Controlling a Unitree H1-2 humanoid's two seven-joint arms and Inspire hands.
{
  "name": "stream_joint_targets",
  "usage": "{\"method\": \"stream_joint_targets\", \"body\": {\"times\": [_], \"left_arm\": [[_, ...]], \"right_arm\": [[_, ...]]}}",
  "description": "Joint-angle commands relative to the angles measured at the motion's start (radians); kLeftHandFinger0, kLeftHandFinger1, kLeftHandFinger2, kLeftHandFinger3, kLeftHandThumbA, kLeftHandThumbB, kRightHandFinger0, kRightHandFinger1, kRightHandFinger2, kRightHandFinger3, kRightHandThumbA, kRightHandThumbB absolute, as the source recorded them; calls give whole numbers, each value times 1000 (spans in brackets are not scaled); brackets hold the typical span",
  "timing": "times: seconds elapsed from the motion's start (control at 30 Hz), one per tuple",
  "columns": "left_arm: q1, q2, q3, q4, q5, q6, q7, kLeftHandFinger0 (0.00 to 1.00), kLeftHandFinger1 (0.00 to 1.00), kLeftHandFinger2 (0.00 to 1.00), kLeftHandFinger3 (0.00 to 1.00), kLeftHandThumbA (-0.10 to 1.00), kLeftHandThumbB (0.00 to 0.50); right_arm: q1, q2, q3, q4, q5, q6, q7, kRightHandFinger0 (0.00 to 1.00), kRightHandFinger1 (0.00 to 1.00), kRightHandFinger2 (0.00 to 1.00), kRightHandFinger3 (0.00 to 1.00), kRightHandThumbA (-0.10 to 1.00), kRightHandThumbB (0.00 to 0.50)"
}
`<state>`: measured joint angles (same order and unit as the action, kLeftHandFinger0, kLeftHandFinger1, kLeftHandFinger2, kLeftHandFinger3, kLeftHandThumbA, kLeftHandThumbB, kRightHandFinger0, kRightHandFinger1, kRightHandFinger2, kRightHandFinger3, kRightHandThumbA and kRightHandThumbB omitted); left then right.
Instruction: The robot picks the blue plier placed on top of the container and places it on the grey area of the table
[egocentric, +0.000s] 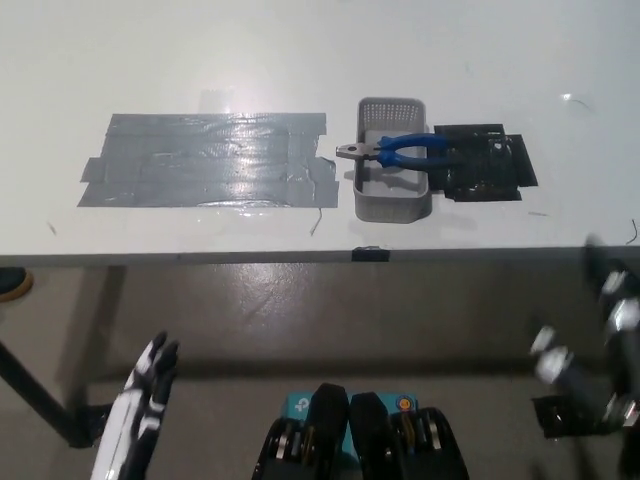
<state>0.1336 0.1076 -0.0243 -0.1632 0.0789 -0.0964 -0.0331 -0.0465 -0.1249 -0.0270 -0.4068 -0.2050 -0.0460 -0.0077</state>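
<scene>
Left robot hand (148, 385) low, fingers together; right (600, 350) blurred (state unclear); white table (300, 60), grey area (205, 160).

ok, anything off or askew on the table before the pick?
Nothing spilled or damaged. The blue plier lies across the grey container, overhanging both sides. The grey tape area is a wrinkled, uneven patch. Both hands are above table height.
</scene>
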Motion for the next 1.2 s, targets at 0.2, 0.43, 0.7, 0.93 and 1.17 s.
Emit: {"method": "stream_joint_targets", "body": {"times": [0.2,0.43,0.7,0.93,1.17], "left_arm": [[-107,-36,-59,52,60,10,4,1000,1000,1000,1000,841,202],[-98,-24,-73,125,96,-25,15,1000,1000,1000,1000,826,193],[-90,-1,-70,141,102,-33,11,1000,1000,1000,1000,787,162],[-91,6,-73,143,114,-36,11,1000,1000,1000,1000,753,157],[-99,0,-77,159,122,-38,14,1000,1000,1000,1000,671,143]], "right_arm": [[-449,-216,34,31,-84,356,176,1000,1000,1000,1000,527,173],[-741,-330,204,280,-162,516,343,1000,1000,1000,1000,779,247],[-1051,-324,437,705,-218,494,497,1000,1000,1000,1000,945,365],[-1216,-245,564,963,-272,516,578,1000,1000,1000,1000,1000,389],[-1314,-171,665,1148,-291,507,601,1000,1000,1000,1000,1000,382]]}}
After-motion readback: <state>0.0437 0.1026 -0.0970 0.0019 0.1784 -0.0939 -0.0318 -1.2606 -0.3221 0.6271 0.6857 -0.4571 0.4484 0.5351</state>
